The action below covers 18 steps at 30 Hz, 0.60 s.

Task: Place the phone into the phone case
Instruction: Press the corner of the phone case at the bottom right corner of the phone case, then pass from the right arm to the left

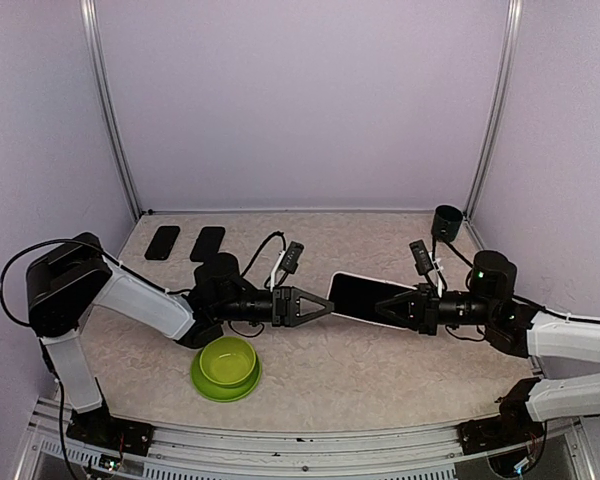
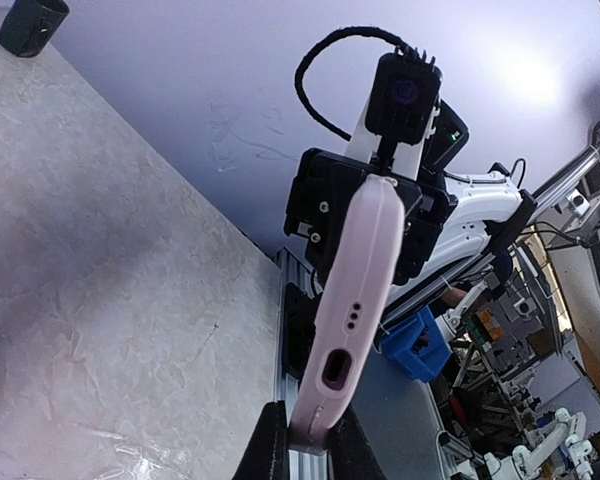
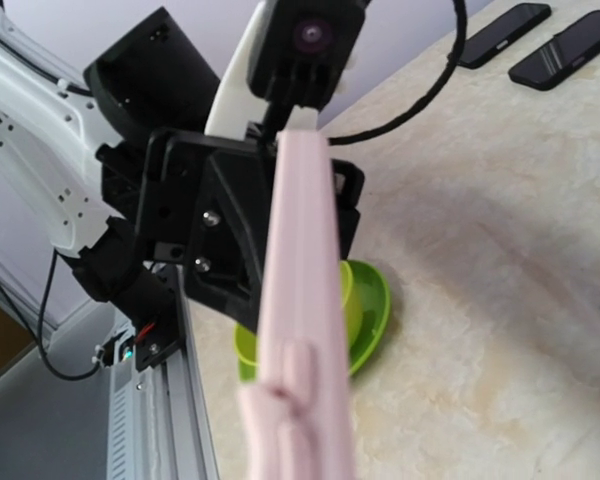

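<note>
Lime-green plastic bowl (image 1: 225,366) is sitting on beige marbled desk (image 1: 380,370) inside lilac walls (image 1: 300,100); left hand (image 1: 327,306) and right hand (image 1: 382,309) are gripping pink phone case (image 1: 365,296).

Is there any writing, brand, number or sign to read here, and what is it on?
None can be read.
The pink case shows only small holes, no lettering.
The two dark phones are blank.
The green bowl is plain.
Background clutter in the left wrist view is too small and blurred to read.

White arms (image 1: 140,300), black hands (image 1: 328,306) (image 1: 382,310), cables (image 1: 265,248)
</note>
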{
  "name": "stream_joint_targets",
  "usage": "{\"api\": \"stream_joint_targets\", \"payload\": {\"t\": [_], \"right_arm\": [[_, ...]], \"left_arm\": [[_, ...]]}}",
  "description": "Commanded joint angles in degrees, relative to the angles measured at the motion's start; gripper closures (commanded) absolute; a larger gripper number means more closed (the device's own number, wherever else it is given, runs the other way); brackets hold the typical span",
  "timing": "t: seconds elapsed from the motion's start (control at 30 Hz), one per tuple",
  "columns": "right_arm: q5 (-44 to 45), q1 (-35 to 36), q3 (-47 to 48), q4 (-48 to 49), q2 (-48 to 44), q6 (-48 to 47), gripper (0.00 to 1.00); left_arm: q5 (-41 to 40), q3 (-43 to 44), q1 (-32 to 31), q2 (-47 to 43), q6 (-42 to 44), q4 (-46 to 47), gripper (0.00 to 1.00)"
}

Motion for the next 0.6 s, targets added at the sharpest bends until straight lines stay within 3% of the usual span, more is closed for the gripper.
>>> {"api": "stream_joint_targets", "payload": {"t": [0.0, 0.03, 0.13, 0.27, 0.57], "right_arm": [[3.05, 0.87, 2.07, 1.56, -2.87, -4.20, 1.00], [3.16, 0.86, 2.07, 1.28, -3.08, -4.46, 1.00], [3.38, 0.92, 1.98, 1.01, -2.96, -4.47, 1.00], [3.39, 0.91, 1.43, 2.25, -2.27, -3.33, 1.00], [5.08, 0.96, -0.60, 13.43, 0.39, 5.53, 1.00]], "left_arm": [[-1.43, 1.20, -0.23, 1.43, -1.91, -1.38, 1.00], [-1.42, 1.20, -0.25, 1.44, -1.86, -1.31, 0.99], [-1.44, 0.88, -0.12, 1.28, -1.51, -1.34, 0.82], [-2.13, 0.10, 0.02, 0.69, -1.58, -0.56, 0.69], [-2.51, -0.59, -0.42, 1.56, -4.41, 5.26, 0.62]]}}
